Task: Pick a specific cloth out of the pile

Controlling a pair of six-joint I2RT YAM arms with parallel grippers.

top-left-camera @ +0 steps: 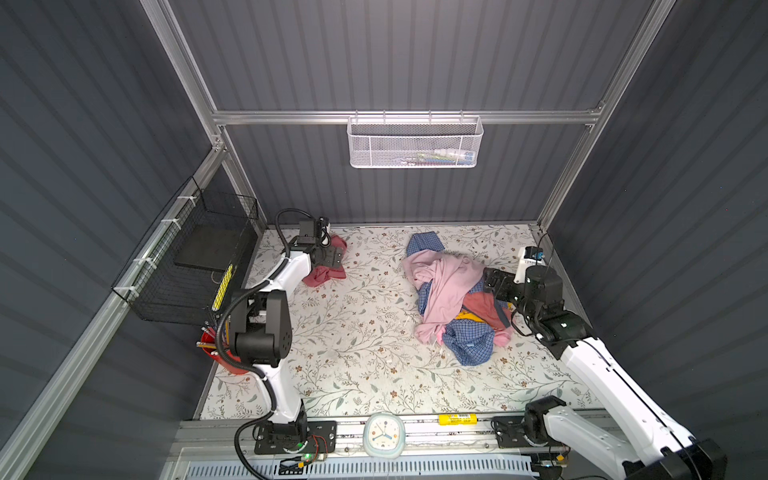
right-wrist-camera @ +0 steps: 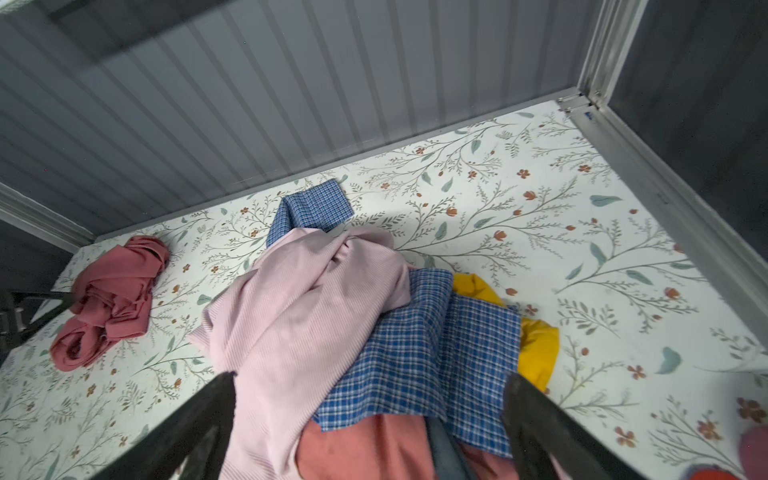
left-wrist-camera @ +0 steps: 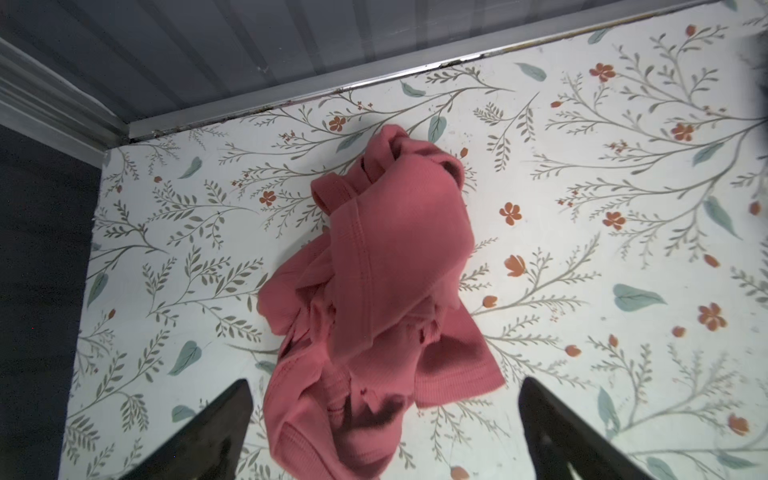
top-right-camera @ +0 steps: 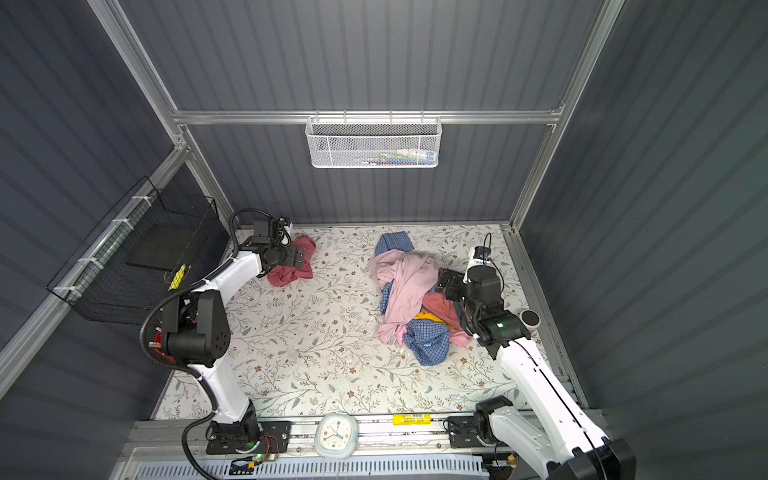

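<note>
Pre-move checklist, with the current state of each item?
1. Separation: cloth lies alone on the table, apart from the pile: ok.
2. Release: left hand is above the cloth, jaws wide: ok.
3. Snag: cloth clear of the left hand's fingers: cannot tell.
4. Spare arm: right hand is open above the pile, gripping nothing: ok.

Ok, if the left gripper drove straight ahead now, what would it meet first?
Most likely the cloth, lying on the table straight ahead of the open left gripper; how far off is hard to judge.
</note>
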